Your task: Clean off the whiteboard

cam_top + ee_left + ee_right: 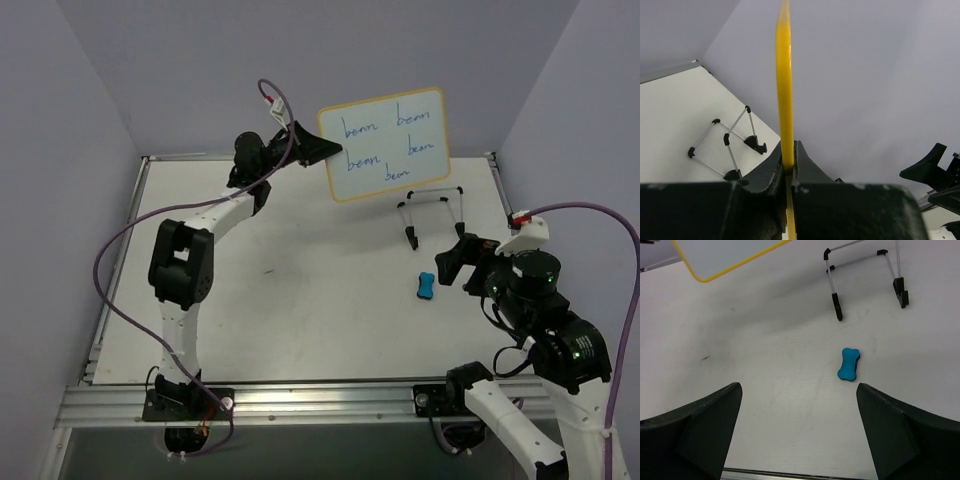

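Note:
The whiteboard (pixel 385 145), white with a yellow frame and blue handwritten words, is held up in the air at the back of the table. My left gripper (pixel 318 148) is shut on its left edge; in the left wrist view the yellow frame (pixel 784 85) stands edge-on between the jaws. The board's lower corner shows in the right wrist view (pixel 725 257). A small blue bone-shaped eraser (pixel 425 285) lies on the table; it also shows in the right wrist view (pixel 848 364). My right gripper (pixel 455 262) is open and empty, just right of the eraser.
A black and silver wire stand (pixel 432 212) lies on the table behind the eraser, below the board; it also shows in the right wrist view (pixel 865 277) and the left wrist view (pixel 727 142). Lavender walls close in the table on three sides.

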Robot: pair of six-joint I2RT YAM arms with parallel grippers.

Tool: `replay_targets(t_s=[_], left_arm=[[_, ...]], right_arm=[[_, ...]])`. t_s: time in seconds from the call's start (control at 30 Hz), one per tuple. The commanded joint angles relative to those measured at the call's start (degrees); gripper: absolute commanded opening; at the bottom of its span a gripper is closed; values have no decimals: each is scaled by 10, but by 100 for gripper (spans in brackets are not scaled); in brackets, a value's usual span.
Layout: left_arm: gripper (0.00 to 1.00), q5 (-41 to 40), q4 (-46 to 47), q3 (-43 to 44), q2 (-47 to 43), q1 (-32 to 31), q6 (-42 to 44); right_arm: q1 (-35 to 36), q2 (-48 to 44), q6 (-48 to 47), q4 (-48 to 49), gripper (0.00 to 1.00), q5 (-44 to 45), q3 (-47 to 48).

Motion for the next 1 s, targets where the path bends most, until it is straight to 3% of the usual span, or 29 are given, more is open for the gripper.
replay_targets(t_s=[0.0,0.2,0.33,0.47,0.53,0.67,0.8,0.97], left_arm=[[2,-29,33,-87,-128,9,43],[2,-107,-81,-275,-325,13,158],[2,-166,-158,-402,-448,12,180],[2,-210,-240,-473,-565,3,203],[2,-247,-335,-503,-677,-5,223],[2,-261,-416,-535,-753,-9,228],[2,-267,-559,-548,-814,-13,248],[2,-266,-651,-571,-907,-15,264]], right_arm=[[1,38,10,21,94,27,0],[0,114,3,46,95,31,2],[-1,164,-4,56,95,36,19],[-7,207,-3,84,93,38,8],[-10,272,4,83,89,28,5],[-12,306,15,97,88,40,-10],[-29,332,17,105,84,68,-52],[-60,377,13,116,81,80,-96]])
